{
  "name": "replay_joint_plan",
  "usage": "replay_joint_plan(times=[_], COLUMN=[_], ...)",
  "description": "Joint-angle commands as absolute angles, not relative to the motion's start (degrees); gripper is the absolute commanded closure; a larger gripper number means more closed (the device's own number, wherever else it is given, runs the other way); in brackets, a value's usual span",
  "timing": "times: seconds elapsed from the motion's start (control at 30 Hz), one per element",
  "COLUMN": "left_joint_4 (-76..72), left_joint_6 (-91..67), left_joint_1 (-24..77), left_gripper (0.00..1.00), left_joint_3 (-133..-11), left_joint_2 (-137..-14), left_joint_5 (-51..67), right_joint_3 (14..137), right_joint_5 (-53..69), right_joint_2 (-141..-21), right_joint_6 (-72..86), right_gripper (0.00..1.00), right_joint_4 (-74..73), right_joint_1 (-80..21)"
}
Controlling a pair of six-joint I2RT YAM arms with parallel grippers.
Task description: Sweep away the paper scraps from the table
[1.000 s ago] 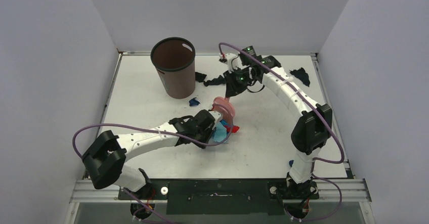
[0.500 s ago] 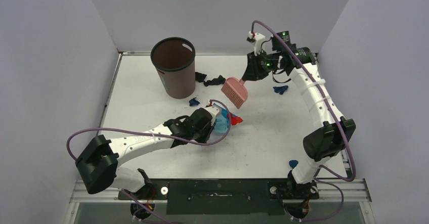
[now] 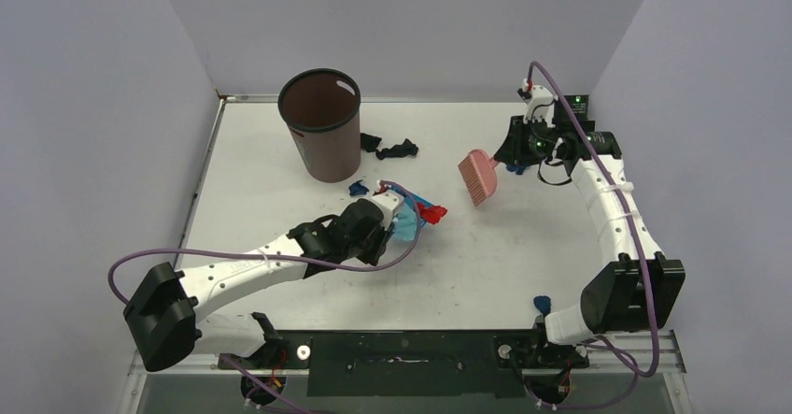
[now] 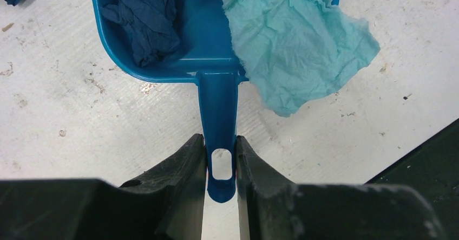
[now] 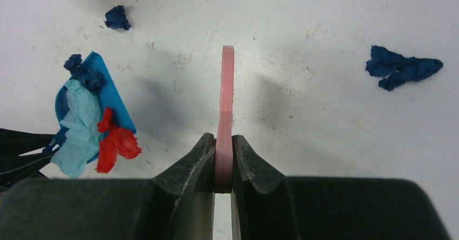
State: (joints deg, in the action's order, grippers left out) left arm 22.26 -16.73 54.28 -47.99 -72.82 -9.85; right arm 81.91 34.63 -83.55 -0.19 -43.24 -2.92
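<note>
Paper scraps [image 3: 392,148] dot the white table [image 3: 523,246] between pale walls [image 3: 402,21].

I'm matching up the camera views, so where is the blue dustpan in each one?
Top external: dustpan near the centre.
Left wrist: dustpan top centre, handle in left hand.
Right wrist: dustpan at left edge.
Shared landmark: the teal paper inside it.

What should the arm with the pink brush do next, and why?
Probably lower the pink brush just beyond the dark blue scrap, to push it toward the blue dustpan. The right claw grips the brush in the air, with that scrap on one side and the dustpan on the other.
</note>
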Motion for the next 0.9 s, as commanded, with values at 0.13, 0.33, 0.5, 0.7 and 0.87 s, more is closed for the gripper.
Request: replay_joint_plan(times=[0.13,0.33,0.5,0.7,0.87], left_joint_4=[25.24,29.54,34.04,35.44,32.57], left_joint_6=[-16.56,-16.39,-16.35,-17.48,-18.72], left_joint_1=[54.32,54.17,52.33,46.58,40.69], left_gripper=[1.0,1.0,1.0,1.0,1.0], left_joint_3=[-54.19,-59.54,-65.81,-72.69,-77.3], left_joint_2=[-71.26,-70.05,-70.65,-70.99,-72.01], left_joint_5=[-11.06,-11.59,-12.25,-6.2,-1.34], right_joint_3=[75.23,64.78,58.33,52.75,49.97], right_joint_5=[38.64,42.61,48.95,54.97,55.5], right_joint_2=[-80.74,-75.43,-71.94,-70.36,-69.08], right_joint_6=[2.54,4.51,3.38,3.25,2.9], right_gripper=[0.95,0.95,0.95,0.95,0.95], right_joint_4=[-32.72,-21.1,-15.24,-9.14,-8.27], right_joint_1=[-1.92,-1.91,-1.82,-1.7,-0.93])
